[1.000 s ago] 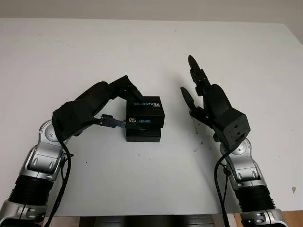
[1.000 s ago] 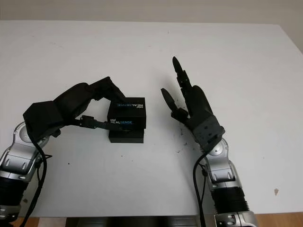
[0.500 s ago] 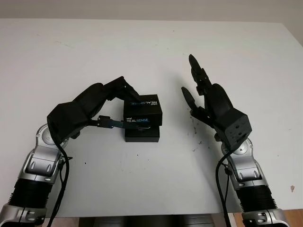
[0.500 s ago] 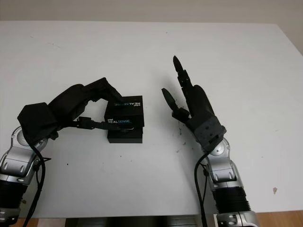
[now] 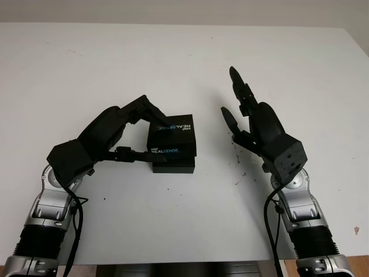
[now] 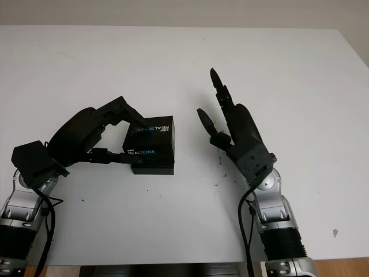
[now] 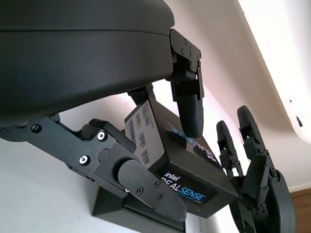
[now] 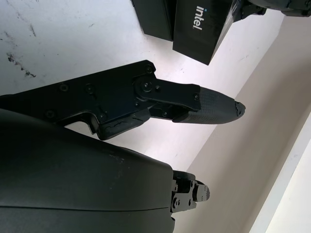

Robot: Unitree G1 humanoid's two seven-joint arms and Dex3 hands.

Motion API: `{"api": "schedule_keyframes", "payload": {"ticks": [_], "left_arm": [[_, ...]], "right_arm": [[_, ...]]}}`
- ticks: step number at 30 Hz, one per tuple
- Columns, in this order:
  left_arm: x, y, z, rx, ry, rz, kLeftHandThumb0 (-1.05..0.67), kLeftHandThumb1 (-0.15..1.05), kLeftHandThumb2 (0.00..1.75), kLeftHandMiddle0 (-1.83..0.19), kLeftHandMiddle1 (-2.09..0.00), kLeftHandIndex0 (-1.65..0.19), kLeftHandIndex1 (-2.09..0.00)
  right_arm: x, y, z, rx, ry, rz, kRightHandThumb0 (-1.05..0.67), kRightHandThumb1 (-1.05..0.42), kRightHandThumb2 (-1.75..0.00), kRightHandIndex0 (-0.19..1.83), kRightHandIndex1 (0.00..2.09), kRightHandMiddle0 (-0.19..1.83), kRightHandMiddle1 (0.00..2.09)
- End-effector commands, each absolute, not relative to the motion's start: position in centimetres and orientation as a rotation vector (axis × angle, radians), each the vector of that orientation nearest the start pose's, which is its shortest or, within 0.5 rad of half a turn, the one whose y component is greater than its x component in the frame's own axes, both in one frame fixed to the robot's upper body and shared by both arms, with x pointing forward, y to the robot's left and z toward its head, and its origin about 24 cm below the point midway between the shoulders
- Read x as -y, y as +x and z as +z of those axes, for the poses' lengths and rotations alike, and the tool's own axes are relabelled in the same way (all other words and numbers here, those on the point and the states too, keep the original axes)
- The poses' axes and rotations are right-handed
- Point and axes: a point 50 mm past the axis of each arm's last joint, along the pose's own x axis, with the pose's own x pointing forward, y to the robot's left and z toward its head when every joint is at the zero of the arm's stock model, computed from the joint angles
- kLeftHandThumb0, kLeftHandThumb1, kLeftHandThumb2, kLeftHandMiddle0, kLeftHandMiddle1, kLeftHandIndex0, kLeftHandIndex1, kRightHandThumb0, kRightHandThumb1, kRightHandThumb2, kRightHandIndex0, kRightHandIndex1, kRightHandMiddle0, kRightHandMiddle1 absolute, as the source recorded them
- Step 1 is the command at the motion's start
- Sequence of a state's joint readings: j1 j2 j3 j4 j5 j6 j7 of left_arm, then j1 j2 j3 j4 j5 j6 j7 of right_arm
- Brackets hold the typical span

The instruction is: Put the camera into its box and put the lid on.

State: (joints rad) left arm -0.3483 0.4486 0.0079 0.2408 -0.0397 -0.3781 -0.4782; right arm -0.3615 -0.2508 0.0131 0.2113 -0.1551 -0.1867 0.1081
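Sitting slightly tilted over the black box base (image 5: 173, 168), the matte black lid (image 5: 171, 137) with its RealSense lettering is pinched by the left hand (image 5: 130, 131), fingers clamped on its near and far sides. A barcode label on the lid's side wall shows from the left wrist camera. Just right of the box, well apart from it, the right hand (image 5: 253, 124) holds nothing, open above the white table (image 5: 184, 57), which spreads bare toward every edge.
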Motion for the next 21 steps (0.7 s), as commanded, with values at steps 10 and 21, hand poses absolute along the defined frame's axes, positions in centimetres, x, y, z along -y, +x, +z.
{"api": "schedule_keyframes", "payload": {"ticks": [10,21], "left_arm": [[-19.7,30.1,12.0,0.415,0.534,-0.496,-0.26,1.05,0.12,-0.25,-1.53,-0.18,-1.42],[-19.8,30.1,11.5,0.404,0.540,-0.484,-0.27,1.05,0.10,-0.26,-1.54,-0.19,-1.43]], "right_arm": [[16.9,31.5,11.2,0.307,-0.426,0.167,-0.70,-1.05,-0.59,-0.04,0.05,-0.04,0.06],[16.9,31.5,11.2,0.316,-0.419,0.176,-0.69,-1.05,-0.59,-0.05,0.05,-0.04,0.05]]}}
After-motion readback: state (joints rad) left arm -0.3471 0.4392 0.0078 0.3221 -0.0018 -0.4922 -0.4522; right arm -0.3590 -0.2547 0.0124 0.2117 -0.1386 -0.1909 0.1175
